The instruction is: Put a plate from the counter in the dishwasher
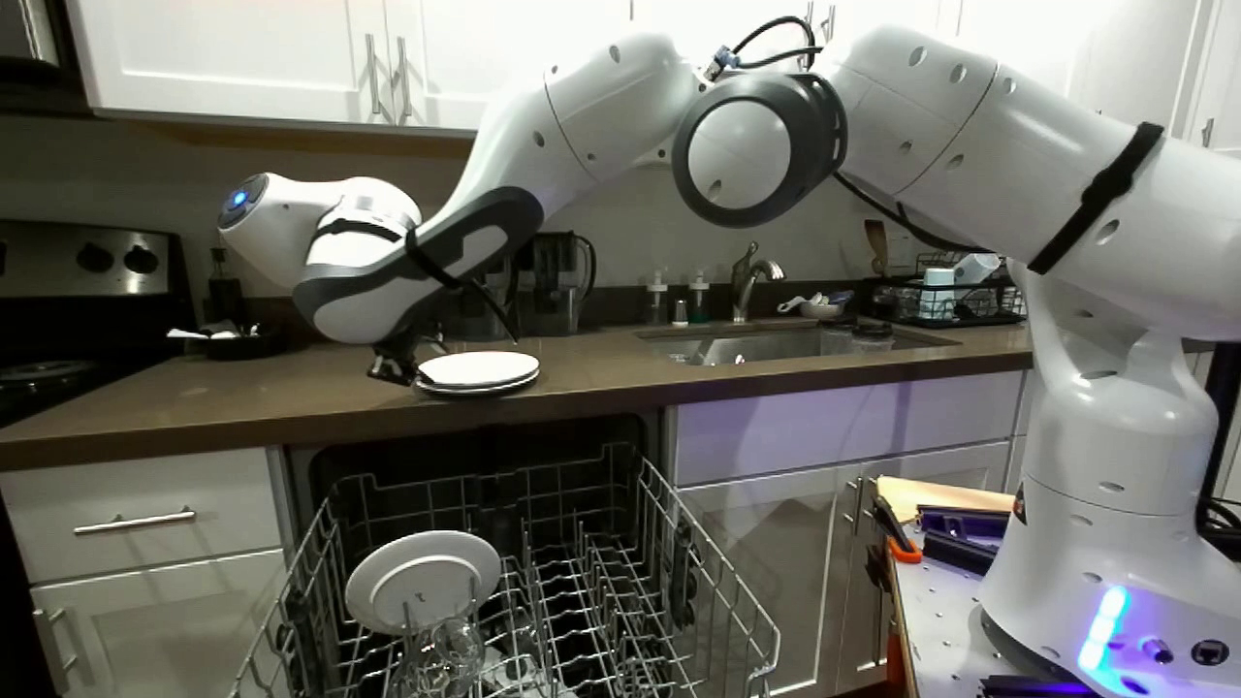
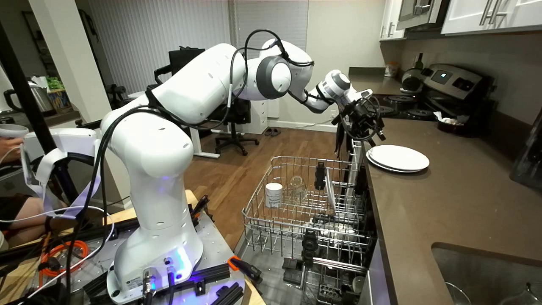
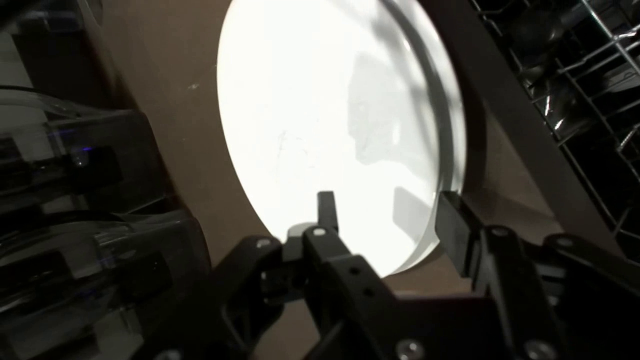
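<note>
Dark brown counter (image 1: 242, 393) spreads beneath the claw (image 3: 387, 210), with white wall cabinets (image 1: 242, 48) above. The claw stands parted at the end of the arm (image 1: 582, 116), a wide gap between its two fingers (image 3: 457, 232).

Just beyond the fingertips, on the counter, is the plate (image 3: 310, 100), round, white and flat; in the wrist view its nearest edge reaches in between the fingers. Whether either finger touches it, I cannot tell. Under it, a second white dish (image 3: 458, 130) shows only as a strip of rim.

Lower than the claw, past the counter's front edge, the dishwasher (image 1: 397, 456) has its wire rack (image 1: 711, 548) pulled out. Below the claw, a ringed white dish (image 1: 422, 577) leans in that rack, clear glassware (image 1: 441, 654) close by, a white cup (image 2: 273, 195) farther off.

From the claw toward the wall stands a pitcher (image 1: 560, 281). One way along the counter is the stove (image 1: 58, 257); the opposite way, beyond the plate, are the sink (image 1: 766, 344) and faucet (image 1: 747, 281). Well apart from the claw on that side stands the arm's white base (image 1: 1096, 436).
</note>
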Available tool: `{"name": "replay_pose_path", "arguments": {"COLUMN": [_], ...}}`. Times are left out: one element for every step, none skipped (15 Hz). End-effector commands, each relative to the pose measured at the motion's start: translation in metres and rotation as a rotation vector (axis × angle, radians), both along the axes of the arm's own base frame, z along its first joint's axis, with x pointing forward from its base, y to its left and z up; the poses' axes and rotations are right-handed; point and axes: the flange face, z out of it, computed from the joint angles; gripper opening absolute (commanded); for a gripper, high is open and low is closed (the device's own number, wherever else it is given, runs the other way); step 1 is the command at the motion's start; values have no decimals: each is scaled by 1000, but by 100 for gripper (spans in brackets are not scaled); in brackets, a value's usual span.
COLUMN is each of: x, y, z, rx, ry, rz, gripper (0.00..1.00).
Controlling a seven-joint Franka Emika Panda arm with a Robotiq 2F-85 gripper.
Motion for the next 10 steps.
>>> {"name": "replay_pose_path", "arguments": {"x": [-6, -6, -7, -7, -7, -8, -8, -9, -10, -10], "y": [0, -1, -1, -1, -2, -2, -3, -4, -4, -5], "z": [-1, -2, -3, -4, -6, -8, -11, -15, -17, -18], "rx": [-25, -25, -23, -22, -23, -28, -31, -37, -42, -46], "ry": [25, 27, 27, 28, 31, 35, 41, 49, 53, 55], "rz": [-16, -19, -20, -21, -21, -20, -20, -21, -22, -23], "gripper": [53, 52, 53, 53, 54, 53, 53, 53, 52, 49]}}
